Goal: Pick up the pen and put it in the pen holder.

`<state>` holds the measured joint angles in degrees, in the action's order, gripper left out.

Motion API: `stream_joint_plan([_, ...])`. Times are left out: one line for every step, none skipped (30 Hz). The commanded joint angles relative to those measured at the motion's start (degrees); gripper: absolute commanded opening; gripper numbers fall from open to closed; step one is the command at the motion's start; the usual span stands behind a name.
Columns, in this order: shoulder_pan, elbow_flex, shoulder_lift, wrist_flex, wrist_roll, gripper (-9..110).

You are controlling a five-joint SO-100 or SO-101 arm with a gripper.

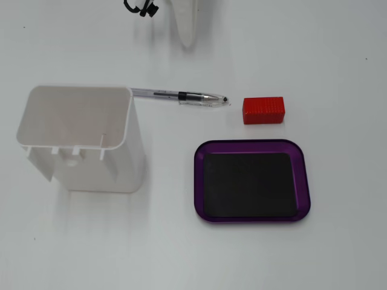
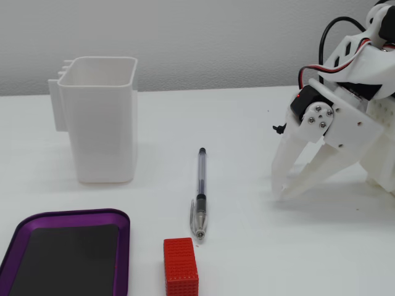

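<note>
The pen is lying flat on the white bench, not lifted and not in the holder. In a fixed view from the side it is running lengthwise away from the camera, with its black grip and tip toward the near end, close to a red block. In a fixed view from above the pen is stretching sideways, one end passing behind the upper right corner of the white pen holder and the tip pointing toward the red block, with a small gap between them.

The holder is standing upright with its mouth open, well to the left of the arm in the side view. A purple tray with a dark inner base is sitting in front of it, just beside the block.

The fingers are hanging closed, grasping nothing, their tips resting near the bench to the right of the pen and clear of it.
</note>
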<state>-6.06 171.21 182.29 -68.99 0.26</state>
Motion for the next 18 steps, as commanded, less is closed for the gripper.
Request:
stream_joint_plan([-0.62, -2.9, 0.18, 3.69, -0.7, 0])
stream_joint_plan([-0.62, -3.16, 0.18, 4.13, -0.7, 0])
stream_joint_plan([-0.62, -3.16, 0.18, 4.22, -0.7, 0])
stream_joint_plan([-0.62, -3.16, 0.18, 4.22, -0.7, 0])
stream_joint_plan([-0.62, -3.16, 0.18, 4.22, -0.7, 0])
stream_joint_plan([-0.62, -3.16, 0.18, 4.22, -0.7, 0])
stream_joint_plan([-0.62, -3.16, 0.18, 4.22, -0.7, 0])
stream_joint_plan([-0.62, -3.25, 0.18, 4.22, -0.7, 0])
stream_joint_plan([-0.7, -3.34, 0.18, 4.22, -1.23, 0])
stream_joint_plan([-0.7, -3.96, 0.18, 4.13, -3.08, 0])
stream_joint_plan([-0.7, -5.1, 0.09, 3.96, -6.15, 0])
stream_joint_plan([-0.79, -6.77, 0.09, 3.87, -10.28, 0])
stream_joint_plan([-0.79, -8.96, -0.26, 4.13, -14.24, 0])
stream_joint_plan([-0.79, -12.04, -0.79, 4.13, -16.79, 0])
stream_joint_plan([-0.79, -15.73, -1.23, 3.52, -17.4, 0])
stream_joint_plan([-0.79, -19.34, -2.29, 3.43, -16.52, 0])
stream_joint_plan([-0.79, -22.41, -4.13, 3.25, -15.38, 0])
stream_joint_plan([-0.79, -25.49, -6.77, 2.99, -14.68, 0])
